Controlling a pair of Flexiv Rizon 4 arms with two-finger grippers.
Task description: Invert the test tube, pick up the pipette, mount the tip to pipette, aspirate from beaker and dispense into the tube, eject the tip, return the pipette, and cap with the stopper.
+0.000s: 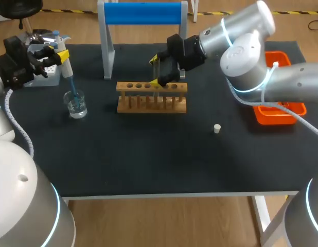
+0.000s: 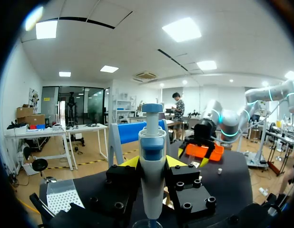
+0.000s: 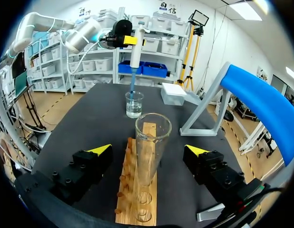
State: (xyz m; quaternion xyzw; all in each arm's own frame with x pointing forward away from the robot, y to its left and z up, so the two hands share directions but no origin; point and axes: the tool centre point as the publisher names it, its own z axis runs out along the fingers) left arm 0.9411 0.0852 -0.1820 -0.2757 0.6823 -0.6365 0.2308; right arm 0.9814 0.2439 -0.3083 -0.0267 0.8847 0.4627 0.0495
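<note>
The left gripper [image 1: 57,54] has its yellow-tipped fingers clamped from both sides on the white and blue pipette [image 1: 65,66], which hangs upright with its thin blue tip dipped into the small clear glass beaker [image 1: 76,104] of water; by my judgement the aspirating step is in hand. The clear glass test tube [image 3: 151,142] stands upright, mouth up, in the wooden test tube rack [image 1: 151,98], well apart from the beaker and toward the right arm's side; the right gripper [image 3: 148,152] sits with the tube between its fingers, but they are spread wide and touch neither wall of it, so it grips nothing. The coming move turns on this: the pipette's long axis and the tube's are both vertical, so the left arm must probably lift clear of the beaker, cross sideways to the rack and bring the tip down over the open mouth. The small white stopper [image 1: 216,128] lies on the black table [image 1: 148,159] to the right of the rack, nearer the right arm.
</note>
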